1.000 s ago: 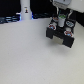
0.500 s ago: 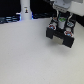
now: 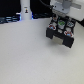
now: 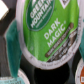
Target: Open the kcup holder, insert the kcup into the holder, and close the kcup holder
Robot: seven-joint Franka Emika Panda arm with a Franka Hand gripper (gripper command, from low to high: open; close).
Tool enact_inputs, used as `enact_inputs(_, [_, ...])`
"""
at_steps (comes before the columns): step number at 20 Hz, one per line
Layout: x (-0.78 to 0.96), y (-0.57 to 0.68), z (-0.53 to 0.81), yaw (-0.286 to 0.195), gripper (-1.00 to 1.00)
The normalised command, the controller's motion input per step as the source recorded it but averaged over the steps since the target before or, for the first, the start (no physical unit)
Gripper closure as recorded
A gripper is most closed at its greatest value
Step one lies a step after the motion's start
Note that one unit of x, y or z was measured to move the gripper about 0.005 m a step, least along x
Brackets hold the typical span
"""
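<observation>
Kcup (image 4: 47, 35) fills the blurred wrist view; pincer (image 3: 61, 23) grip on it cannot be judged.

**Kcup and holder at the pincer**

The kcup (image 4: 46, 35), white-bodied with a green "Dark Magic" lid, was seen filling the wrist view directly beneath the gripper (image 3: 61, 23). The black kcup holder (image 3: 61, 34) was placed just under it, tray pulled out.

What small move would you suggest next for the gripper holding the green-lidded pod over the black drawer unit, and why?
Probably ease straight down a little, then release. The gripper hangs over the open black kcup holder, and the wrist view shows the kcup with the green top filling the frame above dark round slots, though whether it is seated I cannot tell.
</observation>
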Motion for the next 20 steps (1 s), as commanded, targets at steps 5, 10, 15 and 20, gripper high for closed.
enact_inputs(5, [0.06, 0.06, 0.13, 0.076, -1.00])
enact_inputs(10, [0.10, 0.01, 0.28, 0.087, -1.00])
enact_inputs(15, [0.15, -0.04, 0.36, 0.105, -1.00])
enact_inputs(20, [0.24, -0.21, 0.49, 0.130, -1.00])
